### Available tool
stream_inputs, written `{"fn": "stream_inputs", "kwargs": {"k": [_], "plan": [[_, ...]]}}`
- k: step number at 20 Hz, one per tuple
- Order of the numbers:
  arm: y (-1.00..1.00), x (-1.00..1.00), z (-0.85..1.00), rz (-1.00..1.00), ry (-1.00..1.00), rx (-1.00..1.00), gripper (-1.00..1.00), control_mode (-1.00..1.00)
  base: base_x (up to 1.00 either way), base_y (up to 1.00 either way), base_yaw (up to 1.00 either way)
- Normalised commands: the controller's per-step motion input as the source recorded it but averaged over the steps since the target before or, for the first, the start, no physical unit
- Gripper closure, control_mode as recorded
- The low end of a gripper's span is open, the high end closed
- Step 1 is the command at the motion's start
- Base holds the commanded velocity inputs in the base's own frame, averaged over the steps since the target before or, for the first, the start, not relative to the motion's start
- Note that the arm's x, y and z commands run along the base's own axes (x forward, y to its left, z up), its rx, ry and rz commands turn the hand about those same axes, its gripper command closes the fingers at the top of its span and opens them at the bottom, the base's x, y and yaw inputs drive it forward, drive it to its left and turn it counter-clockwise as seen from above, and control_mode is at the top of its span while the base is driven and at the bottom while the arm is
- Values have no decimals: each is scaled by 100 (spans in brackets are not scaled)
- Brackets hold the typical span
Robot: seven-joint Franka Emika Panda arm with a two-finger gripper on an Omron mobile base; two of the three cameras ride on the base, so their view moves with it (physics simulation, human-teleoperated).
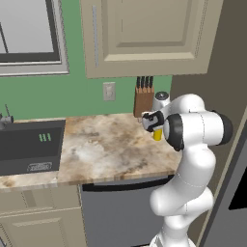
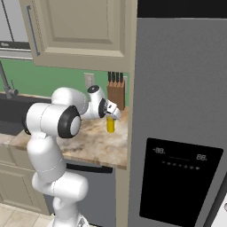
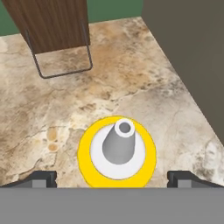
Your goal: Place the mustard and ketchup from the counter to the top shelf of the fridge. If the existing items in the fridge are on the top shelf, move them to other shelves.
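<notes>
The mustard (image 3: 117, 153), a yellow squeeze bottle with a pale nozzle, stands upright on the marbled counter (image 3: 144, 87) close to the grey fridge (image 2: 177, 111). My gripper (image 3: 111, 178) hovers right above it, open, one fingertip on either side of the cap and nothing held. From the base, the mustard (image 1: 157, 135) (image 2: 110, 125) pokes out below the gripper (image 1: 153, 126) (image 2: 111, 116). The fridge doors are shut, so the top shelf, other shelves and existing items are hidden. The ketchup is out of view.
A brown knife block (image 1: 144, 99) (image 2: 116, 91) (image 3: 52, 22) stands behind the mustard against the green wall. A dark sink (image 1: 29, 144) lies at the counter's left. Cabinets (image 1: 144, 34) hang overhead.
</notes>
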Motion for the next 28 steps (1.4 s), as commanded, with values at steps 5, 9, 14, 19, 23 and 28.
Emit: {"fn": "stream_inputs", "kwargs": {"k": [5, 9, 14, 19, 23, 28], "plan": [[0, 0, 0, 0, -4, 0, -100, -100, 0, 0, 0], [0, 0, 0, 0, -4, 0, -100, -100, 0, 0, 0], [0, 0, 0, 0, -2, 0, 100, -100, 0, 0, 0], [0, 0, 0, 0, 0, 0, 100, -100, 0, 0, 0], [0, -31, 28, 2, -6, 0, 100, -100, 0, 0, 0], [28, -97, 96, 15, -25, 0, 100, -100, 0, 0, 0]]}}
